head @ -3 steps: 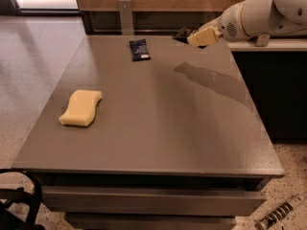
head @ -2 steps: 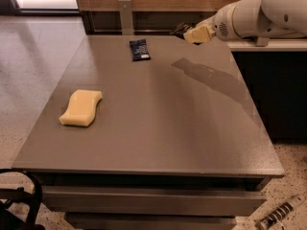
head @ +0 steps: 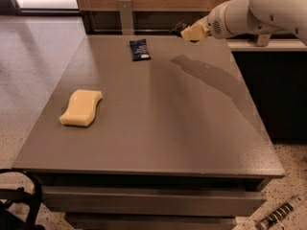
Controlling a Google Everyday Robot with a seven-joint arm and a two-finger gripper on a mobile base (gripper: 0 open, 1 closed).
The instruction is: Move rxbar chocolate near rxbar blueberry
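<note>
The rxbar blueberry (head: 139,49) is a small dark navy wrapper lying flat near the far edge of the grey table (head: 158,128). My gripper (head: 184,31) hangs over the far right part of the table, to the right of the blue wrapper and above the surface. Its cream fingers (head: 193,32) are closed on a small dark piece that sticks out to the left, the rxbar chocolate (head: 178,28). Most of that bar is hidden by the fingers.
A yellow sponge (head: 81,107) lies on the left side of the table. A wooden wall and a grey upright post (head: 125,16) stand just behind the far edge. A dark counter (head: 268,44) stands to the right, under my arm.
My gripper has moved a little to the left, toward the blue wrapper, still holding the dark bar. The blue wrapper and the sponge have not moved.
</note>
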